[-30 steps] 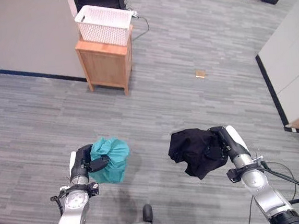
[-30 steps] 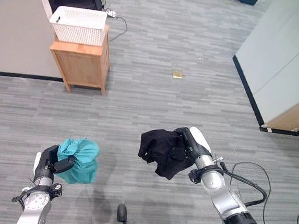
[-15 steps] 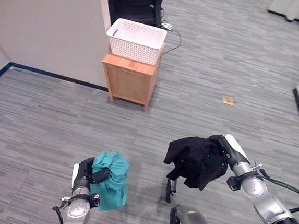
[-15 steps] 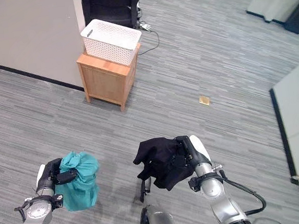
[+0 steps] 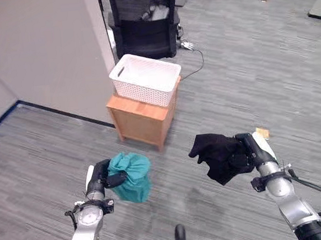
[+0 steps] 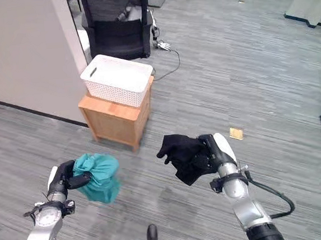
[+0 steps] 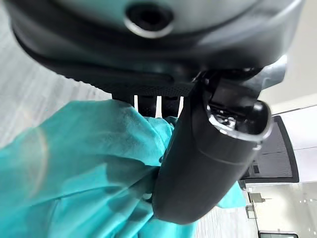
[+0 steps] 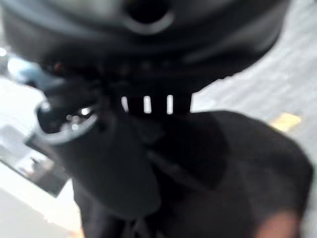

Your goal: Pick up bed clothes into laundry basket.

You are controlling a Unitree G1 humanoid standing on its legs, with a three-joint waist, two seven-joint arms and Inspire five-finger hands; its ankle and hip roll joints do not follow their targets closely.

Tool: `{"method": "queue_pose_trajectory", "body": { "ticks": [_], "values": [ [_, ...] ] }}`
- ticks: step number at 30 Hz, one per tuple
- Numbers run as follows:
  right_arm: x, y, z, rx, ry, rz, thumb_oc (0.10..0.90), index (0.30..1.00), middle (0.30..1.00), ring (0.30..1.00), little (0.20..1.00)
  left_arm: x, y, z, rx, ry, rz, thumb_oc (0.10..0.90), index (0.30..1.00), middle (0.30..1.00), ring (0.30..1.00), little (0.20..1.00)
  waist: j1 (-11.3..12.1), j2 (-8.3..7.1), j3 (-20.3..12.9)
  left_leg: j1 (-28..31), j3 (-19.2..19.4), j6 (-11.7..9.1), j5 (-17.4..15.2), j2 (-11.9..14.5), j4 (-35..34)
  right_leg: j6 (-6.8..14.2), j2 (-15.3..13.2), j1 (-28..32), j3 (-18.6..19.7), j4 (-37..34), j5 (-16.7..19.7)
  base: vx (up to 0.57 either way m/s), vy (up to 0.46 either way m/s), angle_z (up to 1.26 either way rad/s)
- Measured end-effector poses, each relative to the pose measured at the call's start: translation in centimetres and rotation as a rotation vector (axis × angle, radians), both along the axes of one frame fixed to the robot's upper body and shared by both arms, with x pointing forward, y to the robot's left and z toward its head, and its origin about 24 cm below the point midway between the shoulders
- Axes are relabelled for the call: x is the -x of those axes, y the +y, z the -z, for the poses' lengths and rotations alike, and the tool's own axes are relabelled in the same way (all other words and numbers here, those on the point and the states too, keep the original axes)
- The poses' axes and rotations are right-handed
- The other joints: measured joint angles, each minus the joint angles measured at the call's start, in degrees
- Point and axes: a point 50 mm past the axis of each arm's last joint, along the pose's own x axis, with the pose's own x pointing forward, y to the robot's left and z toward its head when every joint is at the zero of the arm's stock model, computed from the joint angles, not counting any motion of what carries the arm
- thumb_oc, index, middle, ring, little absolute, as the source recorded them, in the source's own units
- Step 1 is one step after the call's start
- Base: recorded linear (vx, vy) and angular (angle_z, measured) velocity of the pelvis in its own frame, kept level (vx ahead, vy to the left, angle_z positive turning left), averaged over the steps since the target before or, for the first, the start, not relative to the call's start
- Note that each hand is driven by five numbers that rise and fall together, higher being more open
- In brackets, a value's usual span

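Teal cloth (image 5: pixel 130 176) clenched in my left hand (image 5: pixel 101 176), black garment (image 5: pixel 217 154) clenched in my right hand (image 5: pixel 248 154); white basket (image 5: pixel 145 80) sits on wooden cabinet (image 5: pixel 142 119) ahead.

White laundry basket (image 5: pixel 144 79) sits atop a wooden cabinet (image 5: pixel 143 118); nearer, left hand (image 5: pixel 101 176) grips teal cloth (image 5: pixel 130 176), right hand (image 5: pixel 248 153) black cloth (image 5: pixel 217 156).

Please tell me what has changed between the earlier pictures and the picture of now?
Mostly the camera has moved: the white basket on its wooden cabinet now shows nearer and a black chair shows behind it. The left hand stays shut on the teal cloth, and the right hand on the black cloth; nothing was let go.
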Motion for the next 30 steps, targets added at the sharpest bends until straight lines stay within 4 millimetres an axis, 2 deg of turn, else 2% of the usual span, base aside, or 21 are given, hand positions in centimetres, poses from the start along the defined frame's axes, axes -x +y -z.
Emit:
{"method": "queue_pose_trajectory", "body": {
  "ticks": [2,3,5,6,7,9,10,11,13,14,15,16,18,19,22,23,25,26,28,29,30],
  "values": [
    [-0.3,-0.3,-1.3,0.031,-0.042,-0.009,0.400,0.300,0.300,0.300,0.300,0.3,-0.4,0.3,0.002,0.013,0.017,0.400,0.300,0.300,0.300,0.300,0.2,1.61,0.7,-0.4,2.2,-0.4,4.6,0.4,-12.4,1.7,-0.1,2.1,0.6,-0.1,-1.5,0.22,0.055,-0.31],
    [-0.3,-0.7,-2.2,0.073,-0.062,-0.017,0.400,0.300,0.300,0.300,0.300,0.5,-0.7,0.5,0.005,0.016,0.028,0.400,0.300,0.300,0.300,0.300,0.0,2.79,0.8,-0.5,4.2,0.4,9.0,-0.1,-18.6,3.5,-0.2,3.5,0.4,0.0,-2.2,0.27,0.062,-0.15],
    [-0.2,-1.3,-3.1,0.128,-0.078,-0.023,0.400,0.300,0.300,0.300,0.300,0.9,-0.9,0.8,0.008,0.032,0.033,0.400,0.300,0.300,0.300,0.300,-0.3,4.38,0.1,0.7,6.8,1.6,11.2,-0.8,-22.2,5.4,-0.1,5.2,0.4,0.0,-3.7,0.20,0.054,-0.12],
    [-0.2,-1.7,-4.4,0.176,-0.110,-0.031,0.400,0.300,0.300,0.300,0.300,1.3,-0.8,1.2,0.010,0.045,0.026,0.400,0.300,0.300,0.300,0.300,-0.3,5.14,-0.2,3.1,6.6,4.0,18.0,-1.8,-24.5,7.8,-0.2,7.2,1.2,0.0,-5.3,0.13,0.046,-0.08],
    [-0.2,-1.6,-4.7,0.170,-0.129,-0.030,0.400,0.300,0.300,0.300,0.300,1.5,-0.4,1.2,-0.002,0.050,0.021,0.400,0.300,0.300,0.300,0.300,-0.2,3.60,-0.5,4.0,7.2,4.9,18.1,-3.6,-25.2,8.6,-2.0,7.5,1.0,-0.1,-5.7,0.18,0.078,-0.04],
    [-0.3,-1.5,-5.8,0.206,-0.165,-0.048,0.400,0.300,0.300,0.300,0.300,1.8,-0.1,1.2,-0.011,0.060,0.019,0.400,0.300,0.300,0.300,0.300,-0.3,2.50,-1.1,6.4,7.6,6.3,18.7,-6.4,-28.8,9.3,-4.3,8.3,-1.6,0.0,-5.7,0.14,0.093,0.14],
    [-0.7,-1.8,-6.7,0.224,-0.196,-0.047,0.400,0.300,0.300,0.300,0.300,2.0,0.0,1.4,-0.012,0.068,0.018,0.400,0.300,0.300,0.300,0.300,0.0,2.58,-1.2,9.6,7.6,7.6,19.2,-8.1,-32.5,11.0,-5.5,9.9,-3.5,0.2,-4.6,0.13,0.085,0.29],
    [-0.9,-2.2,-7.0,0.239,-0.195,-0.037,0.400,0.300,0.300,0.300,0.300,1.9,0.0,1.4,-0.014,0.070,0.020,0.400,0.300,0.300,0.300,0.300,0.1,2.83,-1.2,10.3,6.9,8.4,18.7,-8.4,-32.5,11.2,-5.9,10.1,-4.5,1.5,-4.7,0.12,0.080,0.28],
    [-1.5,-3.1,-7.4,0.266,-0.190,-0.013,0.400,0.300,0.300,0.300,0.300,1.9,0.1,1.4,-0.018,0.070,0.022,0.400,0.300,0.300,0.300,0.300,1.0,3.89,-1.4,11.2,6.2,9.5,17.7,-7.7,-32.4,13.1,-5.5,8.5,-4.6,2.8,-7.4,0.10,0.080,0.19],
    [-2.3,-3.8,-8.3,0.316,-0.184,-0.005,0.400,0.300,0.300,0.300,0.300,1.8,0.4,1.2,-0.029,0.066,0.021,0.400,0.300,0.300,0.300,0.300,1.8,3.47,-1.5,11.4,6.0,9.5,17.2,-8.6,-32.4,13.1,-5.9,7.8,-4.5,-0.7,-6.0,0.11,0.085,0.24],
    [-3.0,-4.7,-8.8,0.354,-0.170,0.012,0.400,0.300,0.300,0.300,0.300,1.7,0.8,0.9,-0.037,0.061,0.020,0.400,0.300,0.300,0.300,0.300,2.1,2.33,-1.6,11.4,5.5,9.5,17.2,-9.8,-32.4,13.7,-6.8,6.7,-4.4,-0.6,-2.7,0.11,0.103,0.35],
    [-3.4,-6.2,-9.1,0.381,-0.143,0.062,0.400,0.300,0.300,0.300,0.300,1.5,0.9,0.7,-0.040,0.057,0.022,0.400,0.300,0.300,0.300,0.300,3.1,1.29,-1.7,11.5,5.2,9.2,17.0,-10.6,-32.4,13.1,-7.4,6.7,-5.9,-0.6,-3.1,0.10,0.081,0.22],
    [-4.0,-8.0,-9.5,0.383,-0.119,0.158,0.400,0.300,0.300,0.300,0.300,1.7,1.3,0.5,-0.039,0.045,0.008,0.400,0.300,0.300,0.300,0.300,4.9,1.00,-1.9,11.3,5.4,8.6,16.4,-10.4,-32.5,13.0,-7.1,6.4,-5.3,-0.4,-3.0,0.15,0.102,0.02],
    [-4.2,-9.8,-9.9,0.383,-0.094,0.253,0.400,0.300,0.300,0.300,0.300,2.7,2.0,1.0,-0.031,0.070,-0.022,0.400,0.300,0.300,0.300,0.300,6.3,0.88,-1.9,11.5,5.2,8.5,15.9,-10.1,-32.5,13.3,-6.8,6.5,-4.9,-0.1,-2.8,0.14,0.077,-0.01],
    [-3.9,-10.8,-9.8,0.406,-0.075,0.308,0.400,0.300,0.300,0.300,0.300,3.9,2.8,1.7,-0.041,0.113,-0.050,0.400,0.300,0.300,0.300,0.300,7.0,0.23,-1.8,11.6,5.2,8.5,15.4,-9.8,-32.5,13.7,-6.5,6.2,-4.6,0.5,-2.5,0.11,0.062,-0.05],
    [-3.8,-10.9,-10.0,0.441,-0.071,0.310,0.400,0.300,0.300,0.300,0.300,4.3,3.0,2.2,-0.042,0.135,-0.058,0.400,0.300,0.300,0.300,0.300,7.2,0.58,-1.8,11.4,5.3,8.6,14.9,-9.4,-32.5,14.1,-6.0,4.2,-4.4,3.7,-2.8,0.13,0.023,-0.13],
    [-3.8,-10.9,-9.9,0.484,-0.053,0.311,0.400,0.300,0.300,0.300,0.300,5.0,3.4,3.1,-0.047,0.186,-0.075,0.400,0.300,0.300,0.300,0.300,6.4,1.61,-1.8,12.1,4.7,8.7,15.0,-6.9,-32.5,15.8,-5.5,-0.6,-4.3,14.7,-4.0,0.18,-0.040,0.11],
    [-3.9,-10.7,-9.6,0.513,-0.049,0.309,0.400,0.300,0.300,0.300,0.300,5.5,3.7,3.8,-0.051,0.222,-0.092,0.400,0.300,0.300,0.300,0.300,4.8,0.99,-1.7,13.1,2.9,9.4,14.0,-6.4,-32.5,18.4,-6.6,-5.1,-3.1,24.6,-6.9,0.21,-0.073,0.38],
    [-4.0,-10.5,-10.1,0.523,-0.074,0.310,0.400,0.300,0.300,0.300,0.300,5.6,3.8,3.8,-0.055,0.225,-0.093,0.400,0.300,0.300,0.300,0.300,4.1,-0.56,-2.1,12.4,2.0,9.5,13.4,-7.4,-32.5,16.9,-8.7,-5.9,-2.0,16.0,-7.3,0.22,-0.072,0.33],
    [-4.2,-10.3,-10.8,0.526,-0.106,0.310,0.400,0.300,0.300,0.300,0.300,5.1,3.6,3.6,-0.055,0.213,-0.083,0.400,0.300,0.300,0.300,0.300,3.9,-1.21,-2.0,11.5,0.5,9.7,13.5,-7.5,-32.5,15.9,-8.6,-7.2,-0.5,7.0,-5.8,0.25,-0.083,0.36],
    [-4.3,-10.0,-11.1,0.525,-0.120,0.302,0.400,0.300,0.300,0.300,0.300,4.9,3.5,3.5,-0.053,0.211,-0.076,0.400,0.300,0.300,0.300,0.300,3.3,-1.23,-2.0,11.1,-0.3,9.5,13.4,-7.4,-32.5,16.4,-7.8,-6.8,1.6,1.9,-4.1,0.23,-0.093,0.56]
  ]
}}
